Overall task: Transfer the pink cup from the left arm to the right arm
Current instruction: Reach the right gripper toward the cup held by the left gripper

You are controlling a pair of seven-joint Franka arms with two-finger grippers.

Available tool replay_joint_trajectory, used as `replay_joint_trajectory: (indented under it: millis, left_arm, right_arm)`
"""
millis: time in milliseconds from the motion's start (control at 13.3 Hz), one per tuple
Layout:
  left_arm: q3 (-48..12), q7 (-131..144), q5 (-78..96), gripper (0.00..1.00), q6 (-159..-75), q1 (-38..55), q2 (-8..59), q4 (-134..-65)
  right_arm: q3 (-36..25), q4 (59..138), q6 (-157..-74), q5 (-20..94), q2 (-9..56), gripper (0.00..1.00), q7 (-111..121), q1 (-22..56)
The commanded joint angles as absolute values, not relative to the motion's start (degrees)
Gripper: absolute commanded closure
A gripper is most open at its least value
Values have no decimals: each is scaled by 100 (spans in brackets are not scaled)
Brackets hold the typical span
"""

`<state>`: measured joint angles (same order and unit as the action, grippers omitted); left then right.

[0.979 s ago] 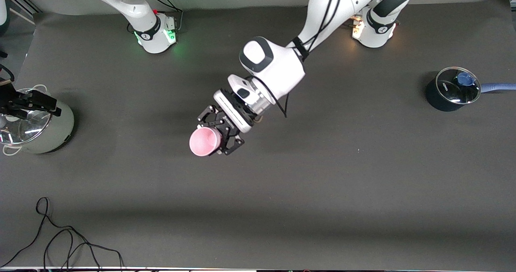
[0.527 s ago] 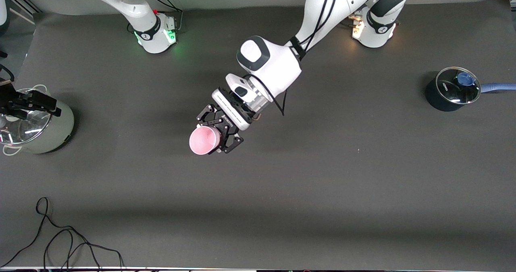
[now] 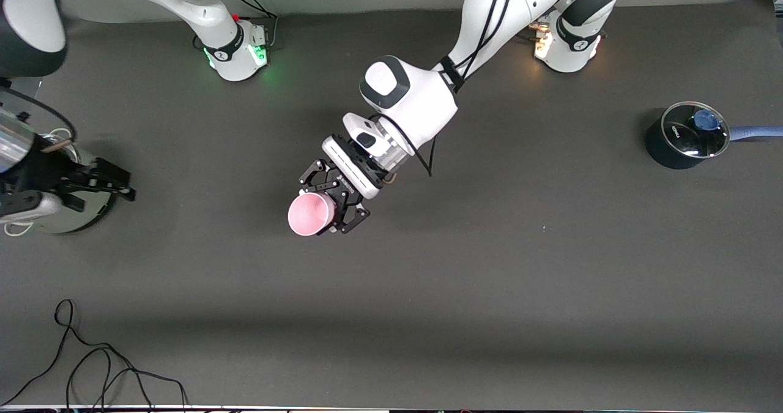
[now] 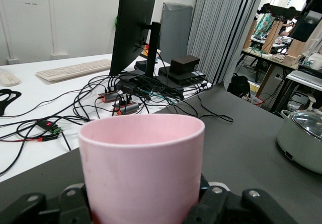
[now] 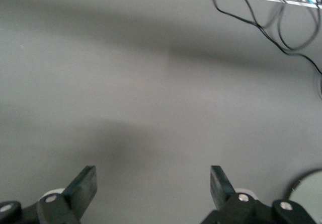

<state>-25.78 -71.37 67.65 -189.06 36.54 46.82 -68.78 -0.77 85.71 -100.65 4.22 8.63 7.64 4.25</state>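
The pink cup [image 3: 311, 213] is upright, its open mouth facing up. My left gripper [image 3: 327, 208] is shut on its side and holds it over the middle of the table. In the left wrist view the pink cup [image 4: 142, 168] fills the space between the black fingers [image 4: 221, 206]. My right gripper [image 3: 119, 182] is open and empty, over the edge of the grey-green pot toward the right arm's end of the table. The right wrist view shows its two fingertips [image 5: 85, 183] wide apart over bare mat.
A grey-green pot [image 3: 92, 208] with a glass lid stands at the right arm's end; it also shows in the left wrist view [image 4: 304, 141]. A dark blue saucepan [image 3: 685, 136] with a glass lid stands at the left arm's end. A black cable [image 3: 92, 364] lies near the front edge.
My right arm has swung in over the pot toward the middle of the table. My left gripper with the pink cup has barely moved.
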Motion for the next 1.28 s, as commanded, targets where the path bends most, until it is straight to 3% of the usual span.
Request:
replay_joint_trajectory:
  millis: [0,377,527,1205]
  left_arm:
    - [-2470,-7102,6803,100,-18940,3735,4772,-6697]
    - [-2426,-7102,6794,100,-18967,3735,4772,-6706]
    - [-2426,-7102,6776,100,-19097,3744,4738,-6776]
    - [-2426,-7102,6759,100,-19827,3911,4772,-6776]
  right_arm:
    - [-97,7623,-10011,562,1518,0,721,772]
    - [-88,6294,-10019,738,2530,0,-437,1563]
    - [-105,6267,-10185,703,2584,0,-999,1906]
    - [-97,6363,-10195,712,2575,0,-1986,2127]
